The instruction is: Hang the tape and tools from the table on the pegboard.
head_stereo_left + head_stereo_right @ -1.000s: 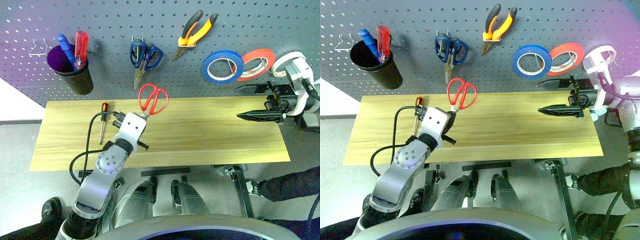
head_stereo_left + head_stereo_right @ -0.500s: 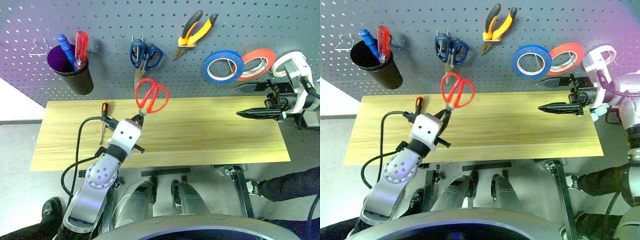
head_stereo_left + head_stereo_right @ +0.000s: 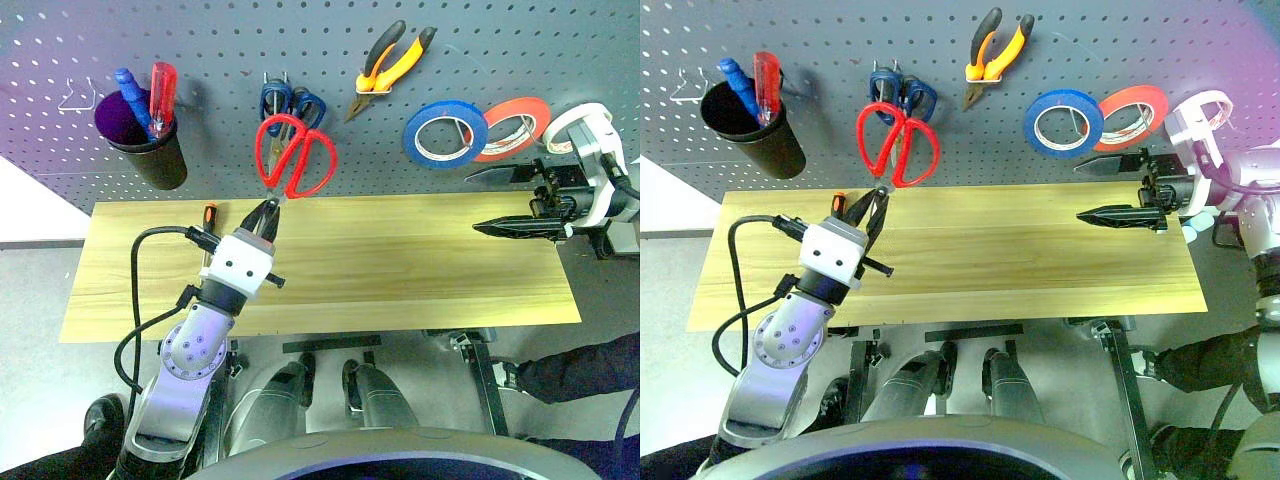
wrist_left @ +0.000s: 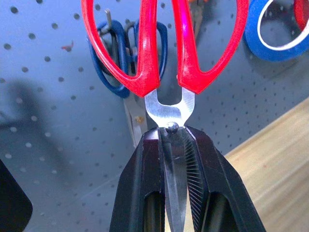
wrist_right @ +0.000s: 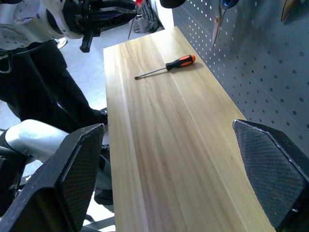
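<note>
A black cup (image 3: 150, 150) sits at about ten o'clock, with a blue screwdriver (image 3: 130, 95) and a red screwdriver (image 3: 162, 92) standing in it. Blue scissors (image 3: 292, 108) hang near twelve o'clock. A blue tape roll (image 3: 445, 133) and a red-orange tape roll (image 3: 512, 128) hang at two o'clock, overlapping.

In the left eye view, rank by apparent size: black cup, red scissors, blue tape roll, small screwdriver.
1. Black cup
2. Red scissors, raised nearer the camera, so this rank is unsure
3. Blue tape roll
4. Small screwdriver, partly hidden
</note>
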